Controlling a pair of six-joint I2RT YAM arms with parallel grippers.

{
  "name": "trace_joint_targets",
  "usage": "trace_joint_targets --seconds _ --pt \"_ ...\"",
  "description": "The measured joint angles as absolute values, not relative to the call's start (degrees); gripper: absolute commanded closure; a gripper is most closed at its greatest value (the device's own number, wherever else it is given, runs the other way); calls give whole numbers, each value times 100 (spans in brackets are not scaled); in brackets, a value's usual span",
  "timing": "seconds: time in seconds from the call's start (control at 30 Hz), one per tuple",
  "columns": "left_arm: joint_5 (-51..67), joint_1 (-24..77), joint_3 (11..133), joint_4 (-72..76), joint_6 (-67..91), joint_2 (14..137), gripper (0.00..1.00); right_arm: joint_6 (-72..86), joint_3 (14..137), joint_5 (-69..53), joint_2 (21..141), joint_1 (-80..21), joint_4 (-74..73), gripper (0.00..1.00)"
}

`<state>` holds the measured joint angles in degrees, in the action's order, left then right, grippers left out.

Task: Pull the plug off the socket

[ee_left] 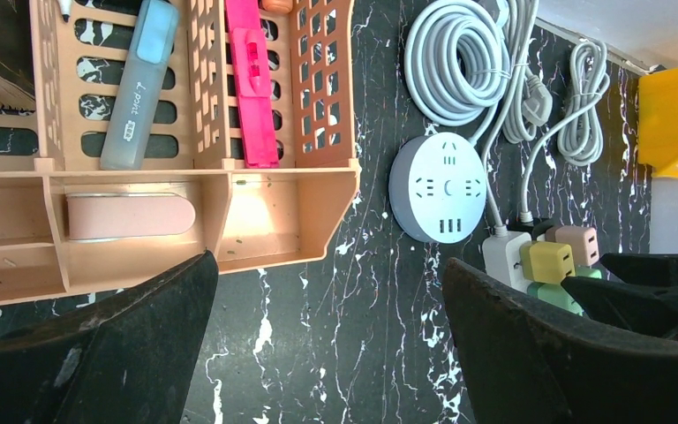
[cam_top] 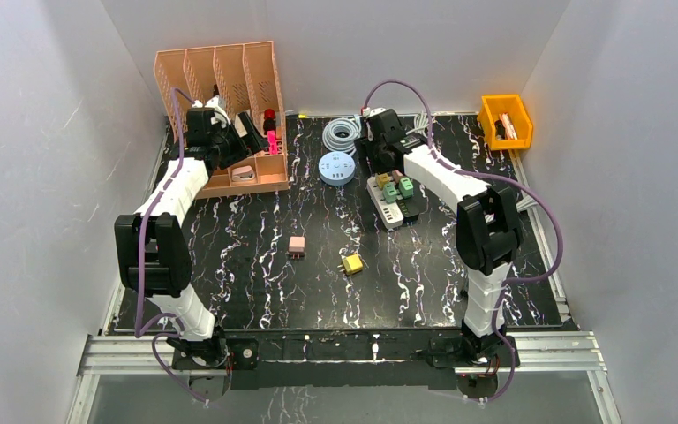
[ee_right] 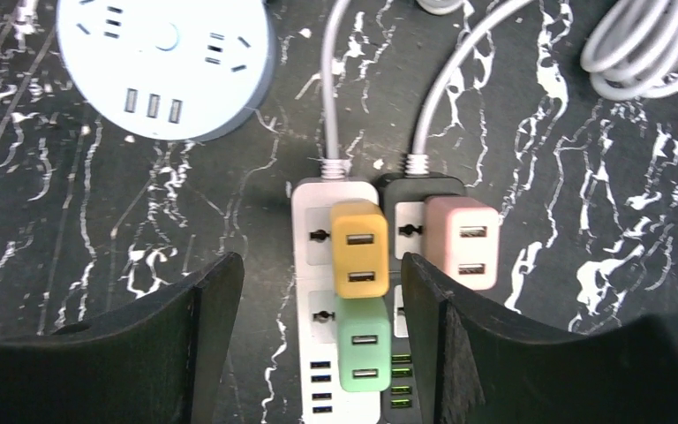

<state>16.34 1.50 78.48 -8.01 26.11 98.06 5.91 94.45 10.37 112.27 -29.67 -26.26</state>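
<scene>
The right pincer (ee_right: 320, 265) is spread, with the green plug (ee_right: 364, 344) in its gap. The yellow plug (ee_right: 359, 247) sits at the green one's 12 o'clock. The left pincer (ee_left: 328, 265) is spread wide too.

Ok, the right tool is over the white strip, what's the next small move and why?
Probably close the right tool on the yellow plug. Its fingers flank that plug where it sits in the white strip, and gaps show on both sides, so nothing looks gripped yet. A firm hold should come before any pull.
</scene>
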Motion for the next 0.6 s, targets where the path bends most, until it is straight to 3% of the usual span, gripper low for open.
trace_joint_targets --seconds 0.3,0.6 --pt "1697 150 7846 -799 2604 9806 2 574 9386 1317 11312 -2941 -2661 43" --pt "1708 150 7826 -816 2598 9773 2 572 9220 1247 11472 -2818 -2523 47"
